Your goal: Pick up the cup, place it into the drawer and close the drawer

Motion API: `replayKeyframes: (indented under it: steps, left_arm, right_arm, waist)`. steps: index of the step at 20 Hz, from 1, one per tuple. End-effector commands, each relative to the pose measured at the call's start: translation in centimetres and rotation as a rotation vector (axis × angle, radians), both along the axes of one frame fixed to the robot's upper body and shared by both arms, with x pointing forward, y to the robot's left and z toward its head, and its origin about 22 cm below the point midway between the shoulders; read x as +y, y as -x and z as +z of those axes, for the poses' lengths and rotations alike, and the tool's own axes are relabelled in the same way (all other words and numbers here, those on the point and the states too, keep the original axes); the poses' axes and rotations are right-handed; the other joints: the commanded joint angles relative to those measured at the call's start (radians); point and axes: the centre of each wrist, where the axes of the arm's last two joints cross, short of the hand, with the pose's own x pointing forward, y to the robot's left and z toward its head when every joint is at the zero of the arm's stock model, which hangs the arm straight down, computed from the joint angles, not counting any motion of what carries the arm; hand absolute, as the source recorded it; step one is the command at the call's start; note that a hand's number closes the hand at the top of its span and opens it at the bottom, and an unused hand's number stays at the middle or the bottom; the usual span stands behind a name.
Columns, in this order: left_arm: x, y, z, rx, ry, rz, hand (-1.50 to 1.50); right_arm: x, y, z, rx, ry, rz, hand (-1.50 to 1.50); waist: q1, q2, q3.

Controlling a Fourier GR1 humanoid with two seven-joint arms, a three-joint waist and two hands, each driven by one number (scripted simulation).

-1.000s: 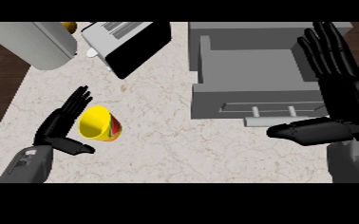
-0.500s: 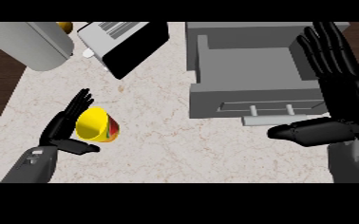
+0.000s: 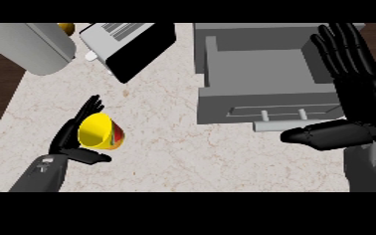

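A yellow cup [image 3: 99, 132] with a red and green side stands upright on the marble counter at the lower left, its mouth facing up. That hand is open, its straight fingers right beside the cup's rim and its thumb below the cup. The grey drawer [image 3: 260, 74] stands pulled open at the upper right, its inside bare, its front with a handle [image 3: 283, 113] facing me. My right hand [image 3: 345, 79] is open, fingers straight up along the drawer's right side, thumb pointing left below the drawer front.
A toaster [image 3: 129, 45] sits at the top centre-left. A large grey round container [image 3: 37, 47] stands at the top left with a small yellow thing [image 3: 66, 28] behind it. The counter's dark left edge runs near it.
The view has shifted slightly, so everything sits a little lower and left. My left hand has closed in on the cup's mouth. The right hand has barely moved.
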Motion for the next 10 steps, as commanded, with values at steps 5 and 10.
replayKeyframes:
  steps: [5,10]
  left_arm:
    - [-2.9,0.8,-1.8,-0.062,0.148,-0.125,-1.5]
    - [-4.5,-0.9,-1.2,-0.048,0.241,-0.173,-1.5]
  right_arm:
    - [-0.3,-0.1,-1.0,0.011,0.003,0.001,-1.5]
    - [0.6,-0.3,0.6,0.012,0.009,-0.004,-1.5]
  waist:
    - [0.005,-0.001,0.001]
    - [-0.005,0.003,-0.002]
